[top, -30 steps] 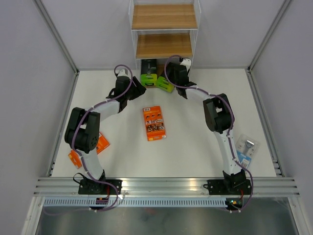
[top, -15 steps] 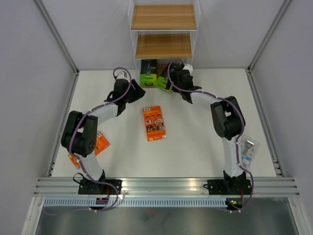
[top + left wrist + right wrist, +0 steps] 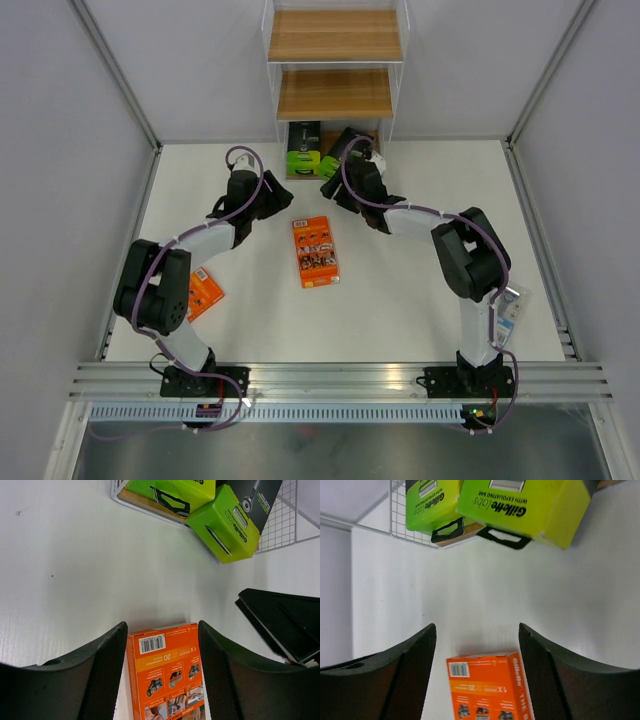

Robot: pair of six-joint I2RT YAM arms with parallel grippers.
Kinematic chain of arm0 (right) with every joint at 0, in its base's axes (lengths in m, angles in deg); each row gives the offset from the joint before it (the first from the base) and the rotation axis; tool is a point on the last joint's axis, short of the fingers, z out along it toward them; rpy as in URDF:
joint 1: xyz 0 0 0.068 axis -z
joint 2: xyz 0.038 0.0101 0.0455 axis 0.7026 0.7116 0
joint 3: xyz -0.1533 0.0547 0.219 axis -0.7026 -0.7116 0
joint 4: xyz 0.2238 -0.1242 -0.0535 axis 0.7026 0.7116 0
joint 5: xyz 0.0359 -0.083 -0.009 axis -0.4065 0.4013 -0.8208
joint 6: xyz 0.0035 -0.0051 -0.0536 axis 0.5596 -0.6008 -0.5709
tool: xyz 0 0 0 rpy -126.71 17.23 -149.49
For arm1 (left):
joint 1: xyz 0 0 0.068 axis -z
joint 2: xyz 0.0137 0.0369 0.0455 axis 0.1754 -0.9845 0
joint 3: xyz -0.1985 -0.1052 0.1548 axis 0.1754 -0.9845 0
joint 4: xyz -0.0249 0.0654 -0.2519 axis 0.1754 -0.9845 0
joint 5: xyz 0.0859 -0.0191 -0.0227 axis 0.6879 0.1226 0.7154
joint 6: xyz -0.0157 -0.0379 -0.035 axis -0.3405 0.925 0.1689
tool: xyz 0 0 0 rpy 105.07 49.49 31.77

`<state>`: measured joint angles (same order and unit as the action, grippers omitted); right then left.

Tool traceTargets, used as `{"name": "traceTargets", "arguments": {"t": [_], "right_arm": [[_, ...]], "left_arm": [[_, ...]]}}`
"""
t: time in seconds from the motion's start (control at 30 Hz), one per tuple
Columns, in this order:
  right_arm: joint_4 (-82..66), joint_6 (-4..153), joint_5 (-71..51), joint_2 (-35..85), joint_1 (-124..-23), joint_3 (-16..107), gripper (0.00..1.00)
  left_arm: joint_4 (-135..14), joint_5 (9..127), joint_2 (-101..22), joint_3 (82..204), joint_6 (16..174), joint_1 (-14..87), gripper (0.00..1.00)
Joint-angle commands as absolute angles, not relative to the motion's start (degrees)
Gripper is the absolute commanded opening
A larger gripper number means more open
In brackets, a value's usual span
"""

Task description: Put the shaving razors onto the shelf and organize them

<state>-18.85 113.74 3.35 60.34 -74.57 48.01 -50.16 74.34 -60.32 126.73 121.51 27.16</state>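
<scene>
The shelf (image 3: 335,93) stands at the table's far side. One green-and-black razor pack (image 3: 302,160) sits on its bottom tier. A second one (image 3: 225,522) lies skewed at that tier's front edge. An orange pack (image 3: 315,251) lies flat mid-table. Another orange pack (image 3: 203,290) is partly hidden by the left arm. The right arm half covers the light blue pack (image 3: 507,305). My left gripper (image 3: 268,200) is open and empty, left of the shelf's foot. My right gripper (image 3: 335,188) is open and empty just in front of the green packs. In both wrist views the orange pack (image 3: 167,675) (image 3: 487,690) shows between the fingers.
White walls with metal posts close in the table on three sides. A metal rail (image 3: 340,375) runs along the near edge by the arm bases. The shelf's wire mesh side (image 3: 285,515) shows beside the skewed green pack.
My right gripper has drawn back from the shelf's foot toward the left and the table's middle, leaving the second green pack there. The left arm has pulled slightly back and its elbow has swung outward.
</scene>
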Motion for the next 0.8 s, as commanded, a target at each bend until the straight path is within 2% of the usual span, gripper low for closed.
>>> {"name": "traceTargets", "arguments": {"t": [0.0,0.2,0.33,0.53,0.77], "right_arm": [[-29.2,128.9,5.2,60.4,-75.3,43.1,0.73],[-32.7,139.2,13.1,62.7,-75.4,44.4,0.67],[-35.5,144.3,16.0,64.9,-75.4,45.4,0.67],[-36.9,152.8,18.3,69.7,-75.3,47.1,0.54],[-36.6,155.0,25.3,72.2,-75.6,50.6,0.49]], "left_arm": [[-49.8,75.4,-57.9,126.2,120.6,26.9,0.64],[-50.0,77.4,-57.6,125.8,120.0,25.8,0.64],[-49.9,77.3,-58.0,125.7,120.0,25.0,0.64],[-49.7,76.8,-58.9,125.8,120.0,23.8,0.64],[-49.0,76.3,-58.9,125.5,120.0,22.1,0.64]]}}
